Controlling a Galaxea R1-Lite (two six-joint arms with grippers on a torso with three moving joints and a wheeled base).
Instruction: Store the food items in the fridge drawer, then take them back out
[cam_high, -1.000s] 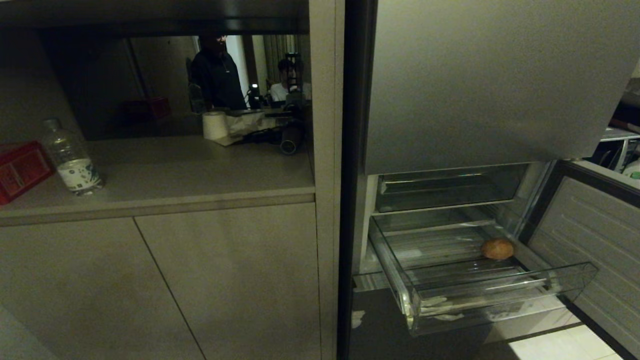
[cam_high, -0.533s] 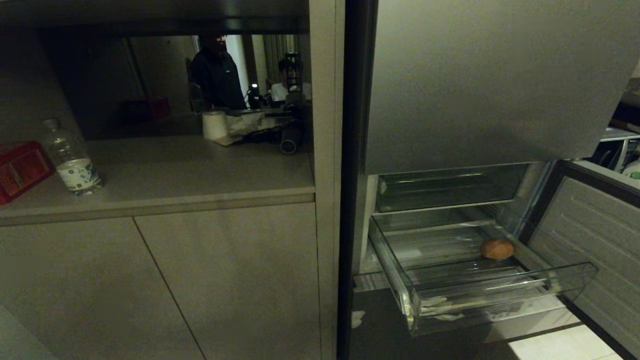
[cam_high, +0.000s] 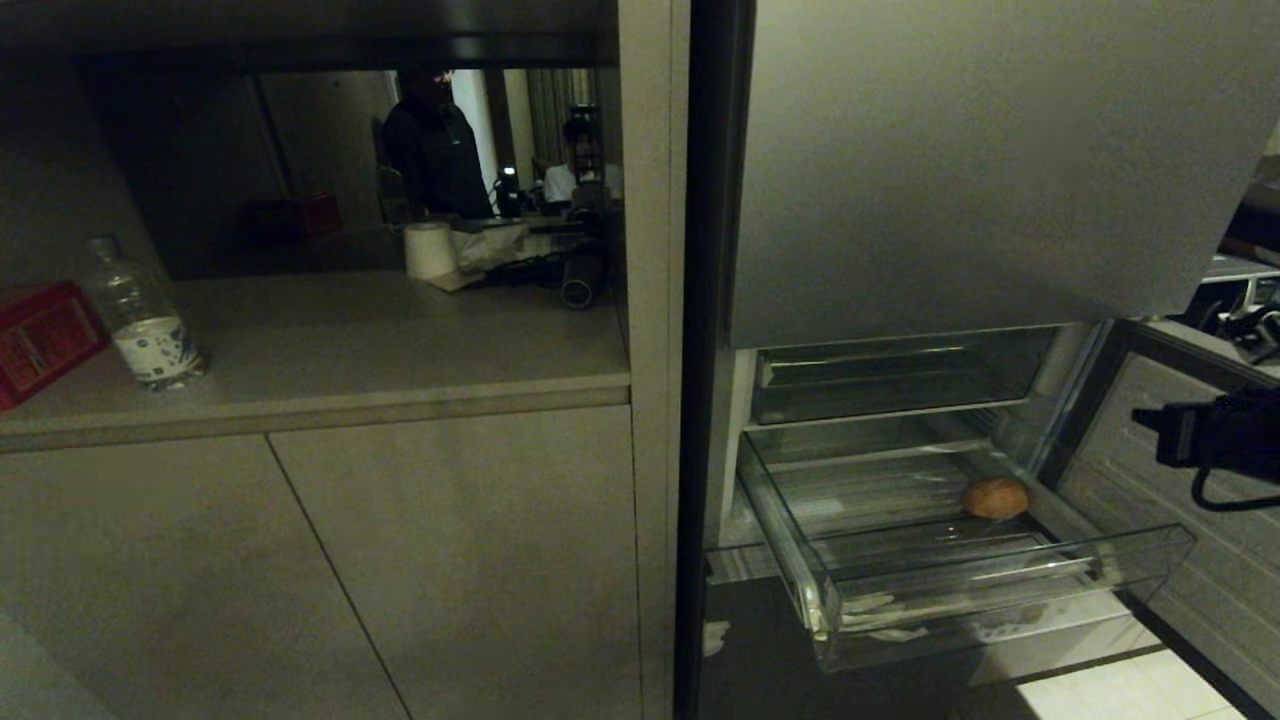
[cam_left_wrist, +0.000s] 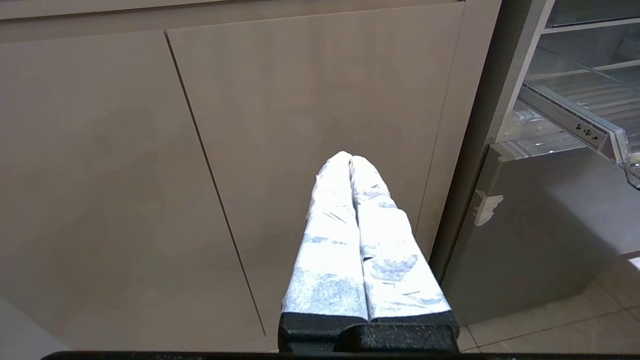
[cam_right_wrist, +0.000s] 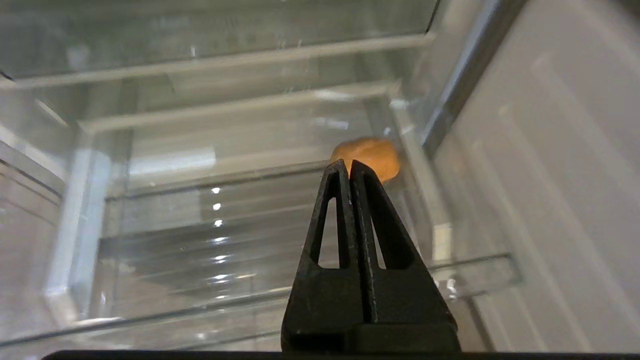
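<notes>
We see the drawer (cam_high: 960, 590) pulled out at the lower right of the head view, below a darker tray (cam_high: 900, 380) and the closed upper fridge door (cam_high: 980, 160). A single round, brownish bun (cam_high: 995, 497) lies on the drawer's ribbed floor near its right wall, toward the back. Our right gripper (cam_right_wrist: 349, 164) points into the open drawer from in front, its fingers pressed together and holding nothing; in the right wrist view its tips sit just before the bun (cam_right_wrist: 367, 155), though we cannot tell whether they touch it. In the head view only part of the right arm (cam_high: 1215, 435) shows, at the right edge above the drawer. Our left gripper (cam_left_wrist: 350, 159), wrapped in pale covering, is also pressed together and empty, facing the cabinet doors (cam_left_wrist: 225, 150). At the upper left, a bottle (cam_high: 140, 315) and a red box (cam_high: 40, 340) stand on the counter (cam_high: 400, 350).
</notes>
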